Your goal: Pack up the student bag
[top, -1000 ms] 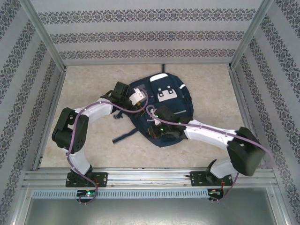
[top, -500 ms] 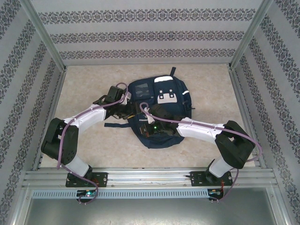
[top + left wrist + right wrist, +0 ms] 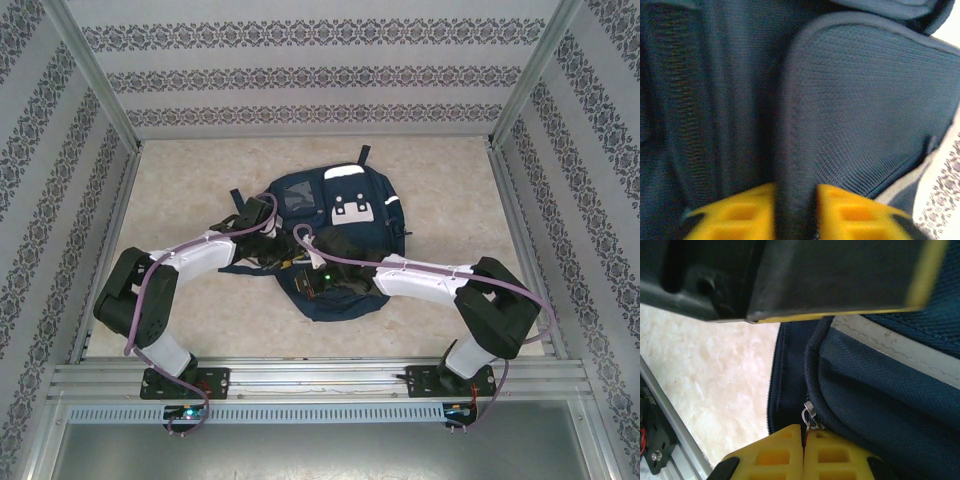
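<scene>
Slack in the bag (image 3: 345,215) is the main hazard. The bag is laid flat in the middle of the worktop (image 3: 190,180), white patches (image 3: 352,208) facing up, and both arms are reached onto its near half. A padded fold (image 3: 865,100) on the bag's left side is pinched between the fingers of the left pincer (image 3: 795,195), which is clamped on it. The zip pull (image 3: 809,416) is nipped at the very tips of the right pincer (image 3: 804,432), whose fingers are pressed together on it, at an edge of the bag beside bare worktop. Only a sliver of the pull is held, so it could be lost if the zip is drawn at an angle to its track. If the left hold is weak, or the fold slides out, the whole bag would likely be dragged along with the zip instead of the slider being run. Loose fabric beside the slider could also be caught in the teeth, and the zip jammed.
</scene>
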